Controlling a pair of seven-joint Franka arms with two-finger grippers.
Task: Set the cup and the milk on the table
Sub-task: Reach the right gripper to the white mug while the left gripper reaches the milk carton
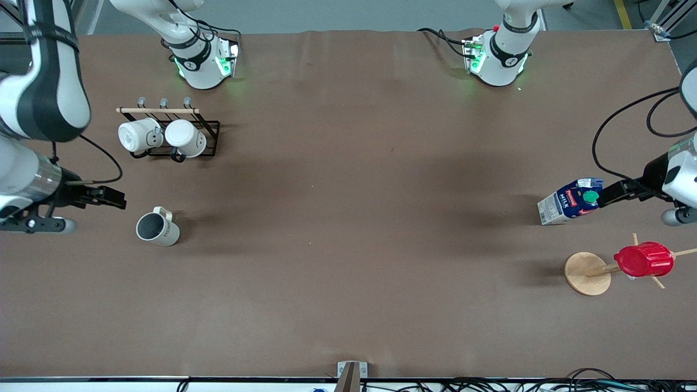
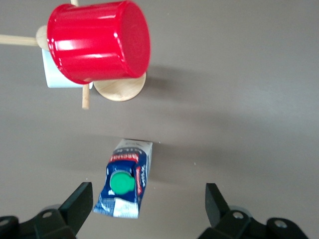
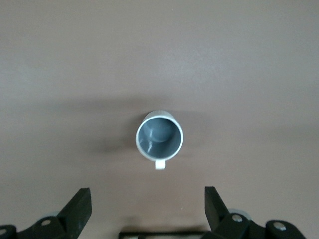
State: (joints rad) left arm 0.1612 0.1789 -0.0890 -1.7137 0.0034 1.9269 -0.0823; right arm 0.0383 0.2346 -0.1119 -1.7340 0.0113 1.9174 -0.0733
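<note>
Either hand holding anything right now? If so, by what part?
Nothing is held. The left hand is open above the milk, which stands on the table. The right hand is open above the cup, also on the table.

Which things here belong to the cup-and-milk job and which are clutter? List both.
Job: cup, milk, table, open left gripper above the milk, open right gripper above the cup.
Clutter: white mugs on black rack; red cup on wooden stand.

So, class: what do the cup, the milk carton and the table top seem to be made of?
Cup: likely glazed ceramic, with a glossy grey inside.
Milk carton: probably coated card, with creased printed sides and a green plastic cap.
Table: matte brown covering, possibly paper or cloth, faintly creased.
</note>
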